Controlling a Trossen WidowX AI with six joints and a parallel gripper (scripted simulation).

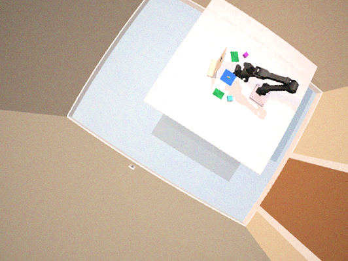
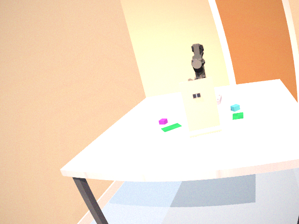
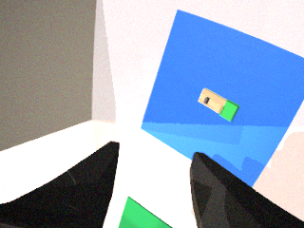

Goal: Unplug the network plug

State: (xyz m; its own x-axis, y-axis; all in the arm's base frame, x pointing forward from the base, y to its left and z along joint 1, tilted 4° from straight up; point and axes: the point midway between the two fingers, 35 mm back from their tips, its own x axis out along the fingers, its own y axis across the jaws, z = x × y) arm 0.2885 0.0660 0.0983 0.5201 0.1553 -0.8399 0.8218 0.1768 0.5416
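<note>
The plug (image 3: 218, 105) lay inside the blue square (image 3: 190, 83) mid-bench; the arm (image 1: 275, 79) hovered above, jaws partly open, holding nothing

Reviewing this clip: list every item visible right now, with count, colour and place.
Table: one, white, dark leg at the near corner.
Upright panel: one, cream, mid-table, two dark sockets near its top.
Marked square: one, blue, on the table beside the panel.
Plug: one, tan with a green end, lying inside the square.
Flat patches: two, green, one on either side of the panel.
Small blocks: one magenta, one cyan, each by a green patch.
Base plate: one, pale pink.
Arm: one, black.
Gripper: open, above the table, holding nothing.
</note>
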